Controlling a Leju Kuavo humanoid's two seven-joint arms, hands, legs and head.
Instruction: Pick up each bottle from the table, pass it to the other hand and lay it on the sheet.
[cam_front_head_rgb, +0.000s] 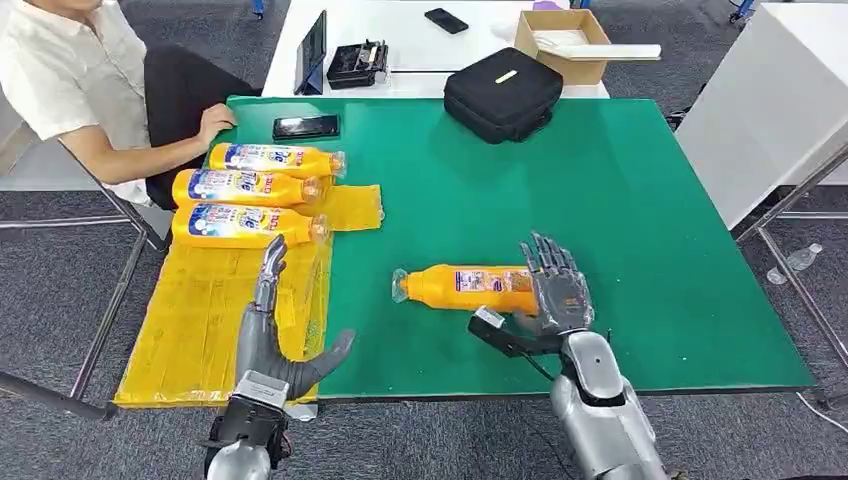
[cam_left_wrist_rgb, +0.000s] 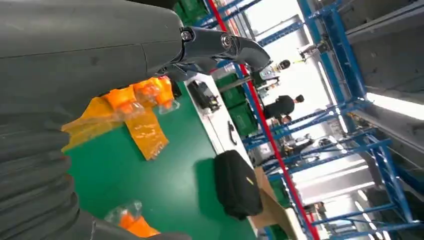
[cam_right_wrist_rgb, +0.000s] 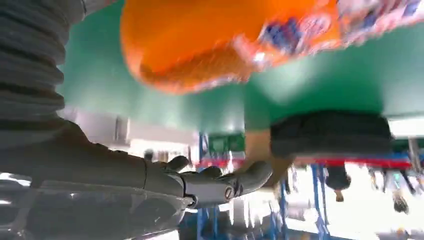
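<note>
An orange bottle (cam_front_head_rgb: 465, 286) lies on its side on the green table (cam_front_head_rgb: 640, 230), cap pointing left. My right hand (cam_front_head_rgb: 558, 290) is at its base end with fingers spread and raised; they are not closed around it. The right wrist view has the bottle (cam_right_wrist_rgb: 225, 40) close by and the thumb (cam_right_wrist_rgb: 220, 182) held away from it. My left hand (cam_front_head_rgb: 275, 340) hovers open over the yellow sheet (cam_front_head_rgb: 200, 330), holding nothing. Three more bottles (cam_front_head_rgb: 245, 187) lie side by side at the sheet's far end, also seen in the left wrist view (cam_left_wrist_rgb: 135, 95).
A person sits at the far left with a hand (cam_front_head_rgb: 212, 122) on the table corner. A phone (cam_front_head_rgb: 306, 126) and a black bag (cam_front_head_rgb: 503, 92) lie at the far edge. A cardboard box (cam_front_head_rgb: 563, 42) stands on the white table behind.
</note>
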